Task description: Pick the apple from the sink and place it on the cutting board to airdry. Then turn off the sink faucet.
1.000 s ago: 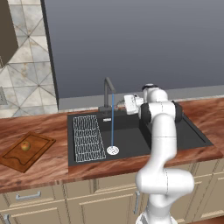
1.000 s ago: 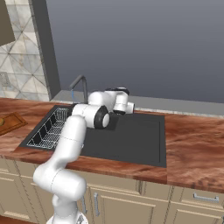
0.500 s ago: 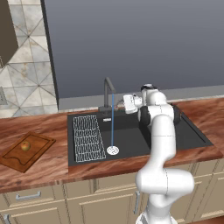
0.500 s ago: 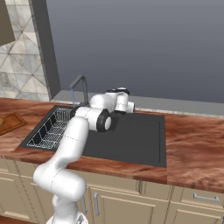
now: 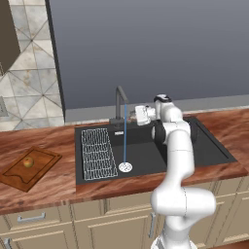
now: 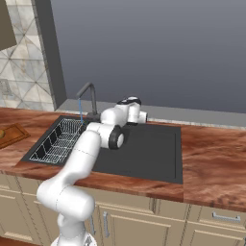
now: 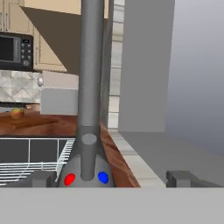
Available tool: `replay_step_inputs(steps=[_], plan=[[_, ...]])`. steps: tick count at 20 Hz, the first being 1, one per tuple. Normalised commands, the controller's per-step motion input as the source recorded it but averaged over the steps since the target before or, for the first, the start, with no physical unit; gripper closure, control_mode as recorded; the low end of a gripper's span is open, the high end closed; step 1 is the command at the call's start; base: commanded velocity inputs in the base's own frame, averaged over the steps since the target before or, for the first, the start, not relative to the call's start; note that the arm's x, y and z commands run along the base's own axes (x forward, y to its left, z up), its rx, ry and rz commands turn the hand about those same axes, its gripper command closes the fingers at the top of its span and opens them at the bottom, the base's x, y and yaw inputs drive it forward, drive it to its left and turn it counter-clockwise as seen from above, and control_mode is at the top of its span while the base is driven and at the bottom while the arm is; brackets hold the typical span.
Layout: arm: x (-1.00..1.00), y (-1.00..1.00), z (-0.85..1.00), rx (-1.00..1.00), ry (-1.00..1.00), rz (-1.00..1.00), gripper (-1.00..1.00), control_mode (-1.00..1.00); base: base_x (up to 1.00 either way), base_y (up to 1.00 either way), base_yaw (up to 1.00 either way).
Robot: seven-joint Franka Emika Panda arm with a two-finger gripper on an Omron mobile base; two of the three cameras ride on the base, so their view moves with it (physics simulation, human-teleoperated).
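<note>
The apple (image 5: 28, 162) is a small orange-yellow fruit lying on the reddish-brown cutting board (image 5: 22, 172) at the left of the counter; the hand view has the apple (image 7: 17, 113) and the board (image 7: 33, 122) far off on the left. The black sink (image 5: 146, 146) has a blue water stream (image 5: 125, 138) falling from the dark grey faucet (image 5: 118, 103) onto the white drain strainer (image 5: 125, 167). My gripper (image 5: 133, 115) hovers just right of the faucet, open and holding nothing. In the hand view, the faucet neck (image 7: 91, 87) rises between the fingertips (image 7: 41, 179), left of centre.
A white wire rack (image 5: 98, 153) lies in the sink's left part. A grey wall ledge (image 7: 175, 153) runs behind the faucet. Tiled wall (image 5: 26, 82) stands at the left, with a microwave (image 7: 13, 48) far beyond. Glossy wood counter (image 6: 211, 163) stretches right of the sink.
The hand has crept slightly left towards the faucet and the jaws have spread a touch wider. The apple, the board and the running water are unchanged.
</note>
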Motion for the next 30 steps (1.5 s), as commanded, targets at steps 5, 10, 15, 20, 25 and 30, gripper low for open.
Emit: replay_step_inputs(steps=[5,10,15,20,25,30], plan=[[0.18,0.3,-0.01,0.0,0.01,0.03,-1.0,-1.0,0.0,0.0,0.0],[0.08,0.66,0.0,0.0,0.0,0.04,-1.0,-1.0,0.0,0.0,0.0],[0.01,0.97,0.0,0.0,0.0,0.03,-1.0,-1.0,0.0,0.0,0.0],[0.0,1.0,0.0,-0.04,0.0,0.04,-1.0,-1.0,0.0,0.0,0.0],[0.02,1.0,0.0,-0.07,0.0,0.05,-1.0,-1.0,0.0,0.0,0.0],[0.07,1.0,0.01,-0.06,0.0,0.07,-1.0,-1.0,0.0,0.0,0.0]])
